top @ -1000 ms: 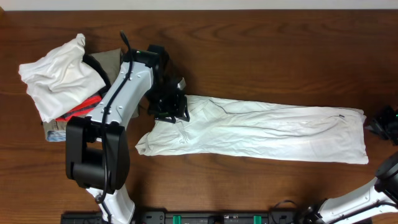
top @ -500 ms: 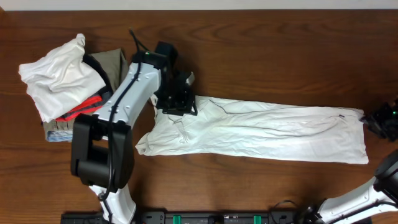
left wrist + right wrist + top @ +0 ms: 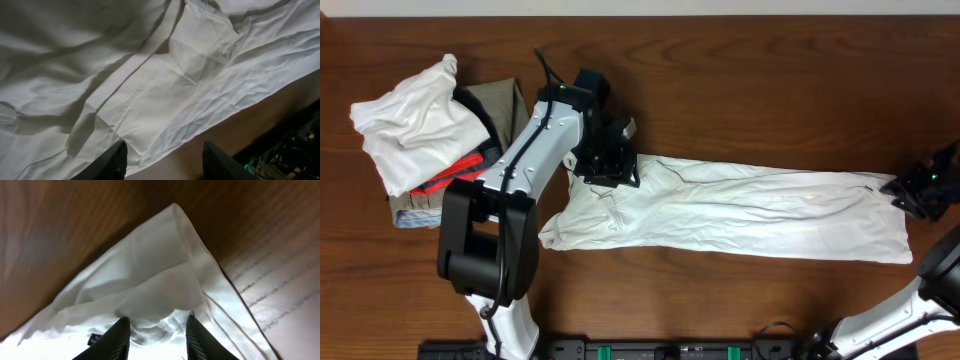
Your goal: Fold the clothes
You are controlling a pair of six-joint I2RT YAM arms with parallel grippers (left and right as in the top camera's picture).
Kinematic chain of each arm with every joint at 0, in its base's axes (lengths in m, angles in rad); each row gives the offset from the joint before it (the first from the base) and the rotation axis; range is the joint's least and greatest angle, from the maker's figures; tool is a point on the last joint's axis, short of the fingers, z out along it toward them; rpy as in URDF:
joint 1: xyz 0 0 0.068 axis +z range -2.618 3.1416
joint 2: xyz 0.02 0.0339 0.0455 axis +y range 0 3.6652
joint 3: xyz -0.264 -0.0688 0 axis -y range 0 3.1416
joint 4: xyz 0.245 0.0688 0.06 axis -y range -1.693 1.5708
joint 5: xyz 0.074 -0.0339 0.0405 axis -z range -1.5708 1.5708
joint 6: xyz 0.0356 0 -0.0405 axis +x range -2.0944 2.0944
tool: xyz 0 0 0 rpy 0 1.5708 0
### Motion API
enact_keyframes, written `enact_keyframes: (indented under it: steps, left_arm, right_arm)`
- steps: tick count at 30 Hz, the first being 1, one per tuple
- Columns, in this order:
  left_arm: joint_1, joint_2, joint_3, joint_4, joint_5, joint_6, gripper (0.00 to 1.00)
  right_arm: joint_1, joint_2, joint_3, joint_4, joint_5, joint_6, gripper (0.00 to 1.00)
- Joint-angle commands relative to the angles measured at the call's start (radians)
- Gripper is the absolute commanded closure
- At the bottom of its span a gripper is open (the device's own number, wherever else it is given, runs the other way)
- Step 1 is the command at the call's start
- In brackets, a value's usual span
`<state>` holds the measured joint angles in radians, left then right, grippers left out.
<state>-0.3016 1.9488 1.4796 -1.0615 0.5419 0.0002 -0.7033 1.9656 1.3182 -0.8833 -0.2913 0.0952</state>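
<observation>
Overhead, the white trousers (image 3: 740, 210) lie stretched flat on the table (image 3: 770, 80). Their long axis runs left to right, with the waist at the left and the leg ends at the right. A heap of other garments (image 3: 420, 135) sits well apart at the far left and plays no part in this.

The left gripper (image 3: 608, 162) hangs over the far edge of the waist. In the left wrist view its fingers (image 3: 116, 159) stand apart above the cloth with nothing between them, and the waistband seam and a pocket lie just ahead.

The right gripper (image 3: 912, 190) is at the opposite end, at the far right corner of the leg hems. In the right wrist view its fingers (image 3: 119, 336) also stand apart. Bunched hem cloth lies between them and the corner of the leg points away beyond. Cloth this thin would not fill that gap, so I judge it is not pinched.

Each arm sits at its own end of the long axis, the left nearer the waist and the right nearer the hems. A fold would likely carry one end along that axis towards the other. The right gripper looks best placed to start, once it closes on the hem corner.
</observation>
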Motion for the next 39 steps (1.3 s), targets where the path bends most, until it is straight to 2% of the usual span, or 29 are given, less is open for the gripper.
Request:
enact_keyframes:
  steps: [1,11,23,24,27,28,30,34,39]
  left_arm:
    - [0.001,0.013,-0.005,-0.002,-0.016,0.003,0.5]
    - [0.001,0.013,-0.005,-0.002,-0.016,0.003,0.5]
    - [0.001,0.013,-0.005,-0.002,-0.016,0.003,0.5]
    - [0.001,0.013,-0.005,-0.002,-0.016,0.003,0.5]
    - [0.001,0.013,-0.005,-0.002,-0.016,0.003,0.5]
    - [0.001,0.013,-0.005,-0.002,-0.016,0.003,0.5]
    - [0.001,0.013,-0.005,-0.002,-0.016,0.003,0.5]
    - [0.001,0.013,-0.005,-0.002,-0.016,0.003,0.5]
    - [0.001,0.013,-0.005,0.002,-0.016,0.003,0.5]
  right_arm:
    - [-0.034,0.009,-0.006,-0.011,0.015,-0.027,0.64]
    - [-0.121,0.01,-0.013,0.018,-0.182,-0.288,0.63]
    - [-0.119,0.024,-0.138,0.16,-0.214,-0.275,0.63]
    - [-0.119,0.024,-0.138,0.162,-0.214,-0.275,0.66]
    - [-0.121,0.023,-0.132,0.166,-0.214,-0.256,0.9]
    - [-0.122,0.023,-0.127,0.166,-0.214,-0.243,0.94]
    - [-0.127,0.021,-0.109,0.157,-0.214,-0.218,0.95]
    - [-0.132,0.014,-0.045,0.103,-0.214,-0.204,0.9]
    - [-0.132,-0.004,0.034,0.024,-0.214,-0.204,0.91]
